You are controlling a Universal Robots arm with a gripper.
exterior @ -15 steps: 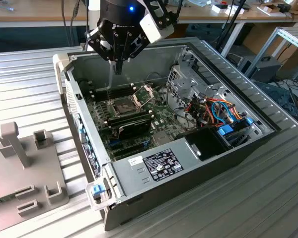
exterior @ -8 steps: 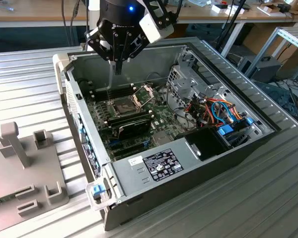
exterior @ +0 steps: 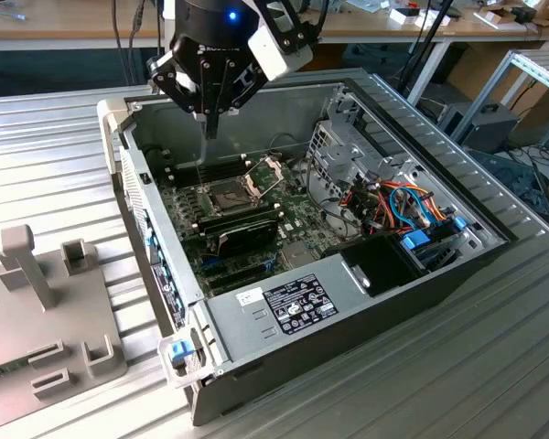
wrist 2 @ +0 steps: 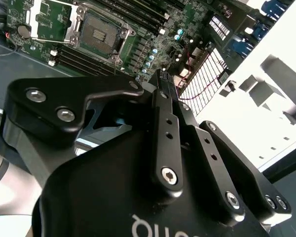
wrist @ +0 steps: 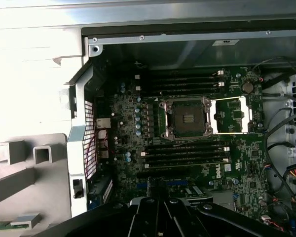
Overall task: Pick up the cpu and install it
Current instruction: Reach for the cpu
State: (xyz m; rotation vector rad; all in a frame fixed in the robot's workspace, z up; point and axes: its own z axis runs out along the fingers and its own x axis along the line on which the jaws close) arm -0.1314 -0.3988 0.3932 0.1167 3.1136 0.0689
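Observation:
My gripper [exterior: 209, 126] hangs above the back left part of the open computer case [exterior: 284, 315], its two black fingers [wrist 2: 160, 98] pressed together and pointing down. Nothing shows between them. The cpu is out of view. On the green motherboard [wrist: 128, 133] the dark square socket [exterior: 230, 195] [wrist: 186, 118] [wrist 2: 96, 32] lies bare, with its hinged metal frame [exterior: 268, 170] [wrist: 231, 114] swung open beside it. In the exterior view the gripper sits higher than the socket and toward the left. The gripper's body [wrist: 163, 217] shows in both wrist views.
Long black memory slots [wrist: 185, 150] flank the socket. A drive cage [exterior: 348, 151] and coloured cables [exterior: 407, 206] crowd the case on the exterior view's right. A grey fixture block [exterior: 41, 311] stands on the ribbed metal table [exterior: 494, 366] at the exterior view's left.

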